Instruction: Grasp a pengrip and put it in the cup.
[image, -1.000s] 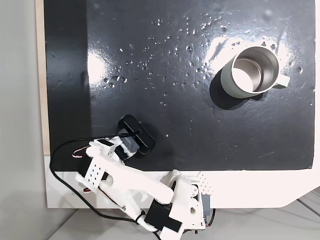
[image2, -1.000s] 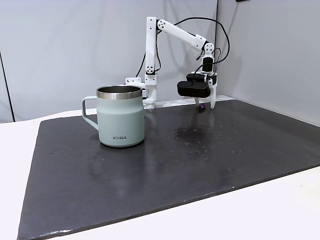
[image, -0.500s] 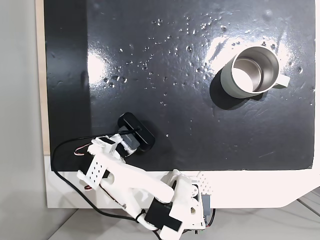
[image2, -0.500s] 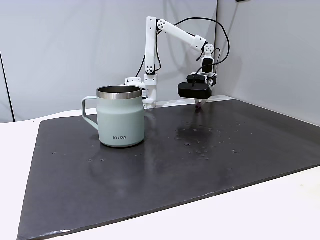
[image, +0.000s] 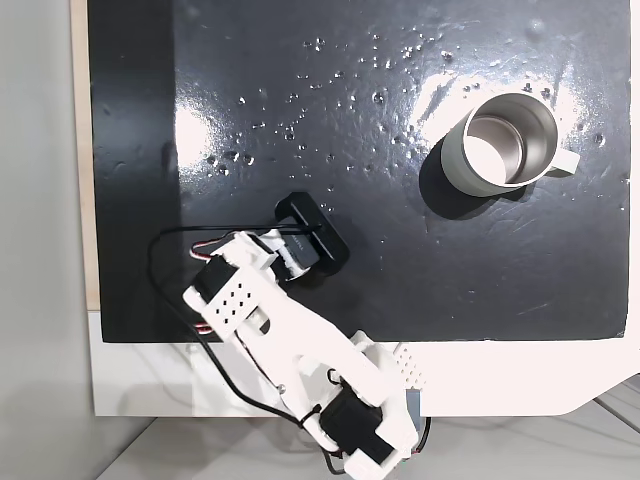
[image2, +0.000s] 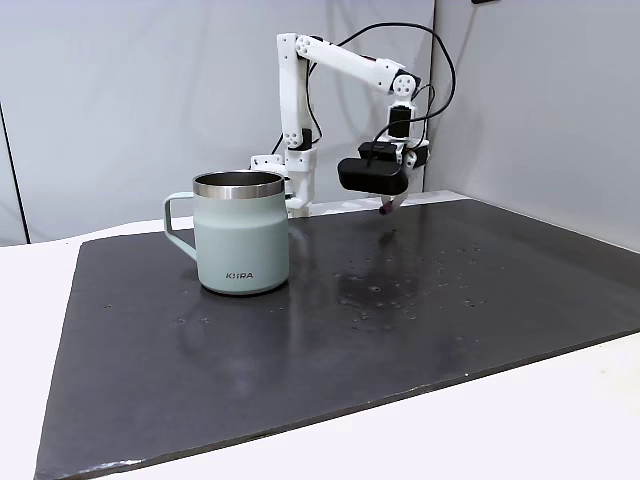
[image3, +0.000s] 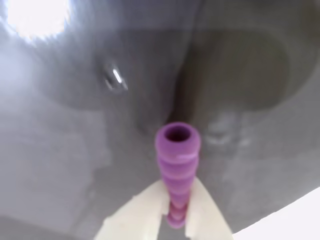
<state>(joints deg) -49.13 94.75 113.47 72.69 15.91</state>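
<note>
So the white two-finger gripper (image3: 175, 212) pinches the little ribbed purple rubber pengrip (image3: 176, 165) above the wet black mat (image2: 400, 330), pale steel-lined cup (image2: 240, 235) well apart at left.

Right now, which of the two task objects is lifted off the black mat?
The purple pengrip, pinched in the pincer above the mat; the cup stands on it.

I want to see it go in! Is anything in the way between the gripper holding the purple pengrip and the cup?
No. In a fixed view, only bare black mat with small specks lies between the gripper and the cup.
</note>
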